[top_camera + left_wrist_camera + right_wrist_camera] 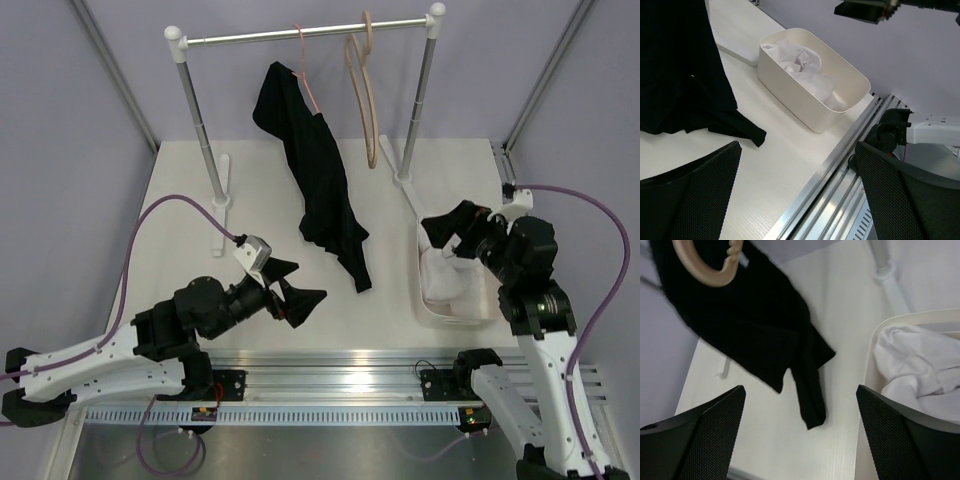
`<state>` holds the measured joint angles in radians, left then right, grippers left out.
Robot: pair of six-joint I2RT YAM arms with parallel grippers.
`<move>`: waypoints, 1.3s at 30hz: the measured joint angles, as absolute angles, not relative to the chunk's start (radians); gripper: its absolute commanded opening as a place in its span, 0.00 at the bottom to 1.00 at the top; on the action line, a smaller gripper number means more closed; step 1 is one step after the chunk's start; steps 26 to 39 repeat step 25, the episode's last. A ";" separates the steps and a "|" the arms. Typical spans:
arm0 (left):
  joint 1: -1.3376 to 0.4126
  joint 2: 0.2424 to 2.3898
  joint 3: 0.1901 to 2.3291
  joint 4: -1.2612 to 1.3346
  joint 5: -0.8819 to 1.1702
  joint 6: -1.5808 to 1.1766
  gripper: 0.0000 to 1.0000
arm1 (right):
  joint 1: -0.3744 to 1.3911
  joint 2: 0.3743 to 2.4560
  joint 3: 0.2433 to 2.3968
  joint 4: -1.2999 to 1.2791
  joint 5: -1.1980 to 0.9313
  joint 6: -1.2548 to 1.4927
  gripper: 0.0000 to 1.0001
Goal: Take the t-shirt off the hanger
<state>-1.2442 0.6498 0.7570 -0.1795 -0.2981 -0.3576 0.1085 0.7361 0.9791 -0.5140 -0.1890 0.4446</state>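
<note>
White and crumpled, your t-shirt [445, 275] [800, 65] [920, 370] lies bunched in soft folds inside the cream, round-cornered bin [450, 318] [790, 95] [867, 370] on the right side of the table [200, 230]. The hanger [372, 150] [700, 276], smooth beige wood with a thick hook, hangs bare from the metal rail [250, 39] at the back, well apart from the bin.

Just left of it on the same rail you have a thin pink wire hanger [305, 70] carrying a black garment [320, 170] [680, 75] [750, 325]. The garment droops in a long diagonal, and its hem trails onto the table between the two arms.

Your right end effector [452, 235] [800, 395] hovers over the bin, fingers spread and holding nothing. Your left end effector [300, 283] [797, 150] sits above the table near the black hem, also spread wide with nothing in it.
</note>
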 measured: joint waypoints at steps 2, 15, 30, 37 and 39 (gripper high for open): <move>-1.244 0.650 0.757 -0.179 -0.299 -0.357 0.99 | 0.110 0.655 0.947 -0.525 -0.273 0.432 1.00; -1.244 0.597 0.648 -0.034 -0.217 -0.321 0.99 | 0.112 0.342 0.812 -0.539 -0.537 0.381 1.00; -1.244 0.598 0.648 0.009 -0.209 -0.295 0.99 | 0.112 0.334 0.797 -0.567 -0.606 0.367 0.99; -1.244 0.598 0.648 0.009 -0.209 -0.295 0.99 | 0.112 0.334 0.797 -0.567 -0.606 0.367 0.99; -1.244 0.598 0.648 0.009 -0.209 -0.295 0.99 | 0.112 0.334 0.797 -0.567 -0.606 0.367 0.99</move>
